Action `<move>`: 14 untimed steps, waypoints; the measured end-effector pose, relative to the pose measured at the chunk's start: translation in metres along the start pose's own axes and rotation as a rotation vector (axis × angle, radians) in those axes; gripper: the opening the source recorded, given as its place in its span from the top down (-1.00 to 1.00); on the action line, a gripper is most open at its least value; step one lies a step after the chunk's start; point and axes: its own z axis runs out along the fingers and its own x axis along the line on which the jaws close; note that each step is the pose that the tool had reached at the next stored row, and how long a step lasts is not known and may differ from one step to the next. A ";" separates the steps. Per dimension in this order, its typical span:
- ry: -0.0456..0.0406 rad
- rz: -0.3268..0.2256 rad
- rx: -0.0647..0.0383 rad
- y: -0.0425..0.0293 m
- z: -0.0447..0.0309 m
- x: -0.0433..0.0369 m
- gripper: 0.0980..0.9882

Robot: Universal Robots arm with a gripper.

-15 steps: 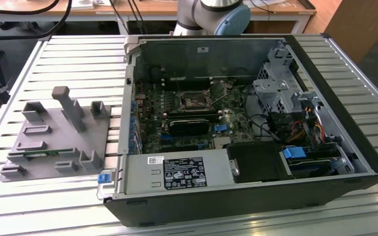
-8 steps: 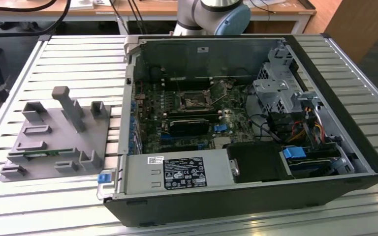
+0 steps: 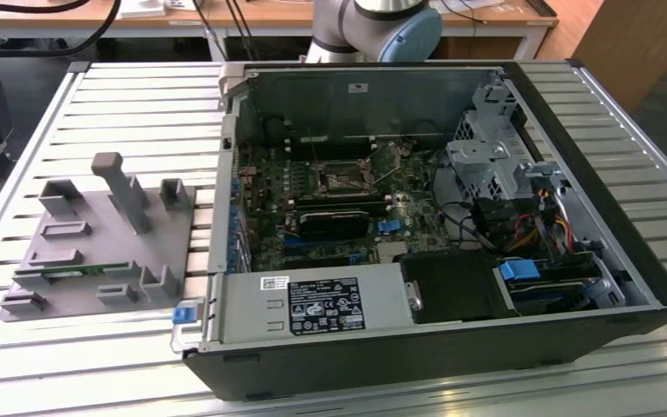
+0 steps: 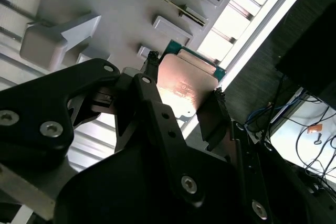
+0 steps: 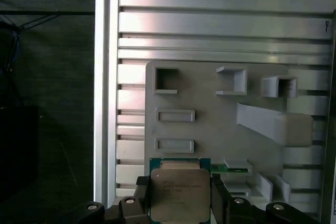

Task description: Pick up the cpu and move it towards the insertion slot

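We see the gripper closed on the cpu, gripping it from two sides. In both wrist views the black fingers touch the edges of the flat square chip. Its shiny metal top faces the cameras. A thin green edge peeks out at the far side of the cpu. The cpu is held away from a gray tray that has little walls, pockets and a slanted post on it. The cpu hangs in the air, well higher than the tray. A thin green stick lies in the tray. The tray sits on a table made of long silver slats. In the exterior view the tray is at the exterior view's left of a big black computer case, which lies open on the same table. Inside the case is a green board full of small parts. Near the middle of that board we see the insertion slot, a dark square with a shiny metal frame. The slot is well apart from the tray, and the cpu is far from it. A gray and blue arm joint stands behind the case.
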 end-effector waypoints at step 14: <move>0.0000 0.000 0.000 -0.0006 -0.0123 0.0000 0.00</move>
